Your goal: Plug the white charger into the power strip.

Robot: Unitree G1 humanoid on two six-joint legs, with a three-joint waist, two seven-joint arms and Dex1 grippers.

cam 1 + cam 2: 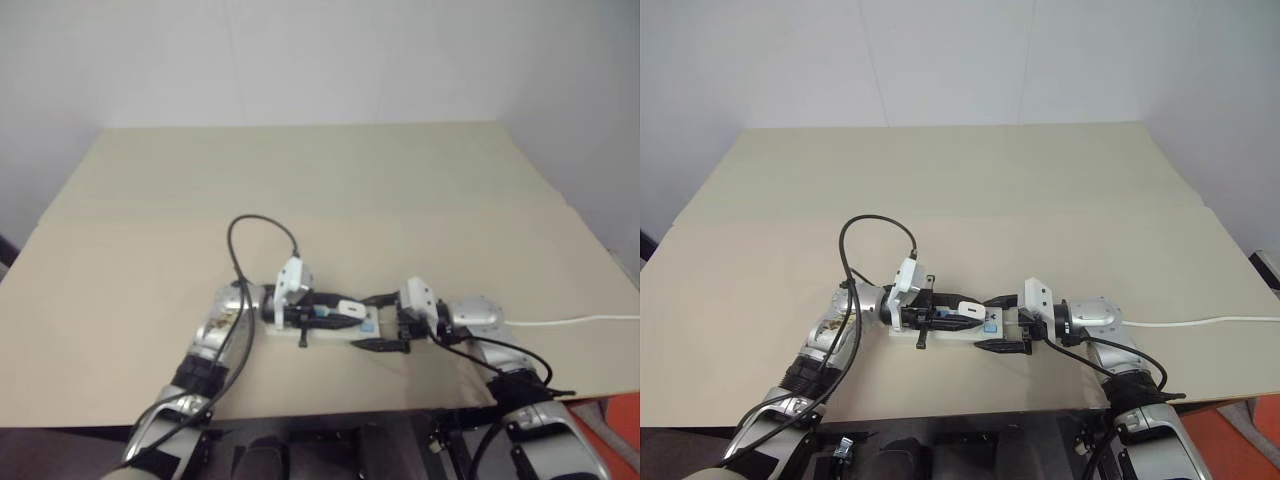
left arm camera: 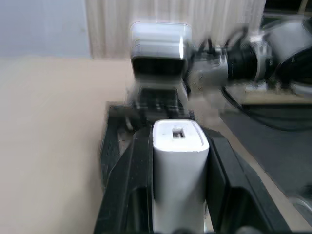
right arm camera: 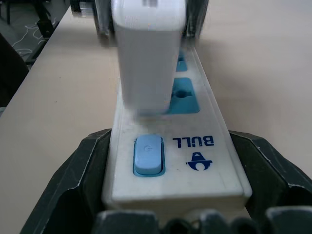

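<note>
White plastic runs crosswise near the table's (image 1: 330, 190) front edge: the power strip (image 3: 168, 161) lies flat with its long axis pointing from one arm to the other, switch end toward the robot's right. The right gripper (image 3: 170, 214) straddles that switch end, jaws spread wide with a finger along each long side of the bar (whether they actually press it I cannot tell). The left gripper (image 2: 178, 195) reaches in level from the opposite end and is clamped on the white charger (image 2: 178, 165), one finger on each flank. In the right wrist view the charger hangs over the blue socket face (image 3: 183, 95) nearest the switch, close above the strip and seemingly not seated. Judging from this, the coming move is a short push down into that socket, led by the left arm.
</note>
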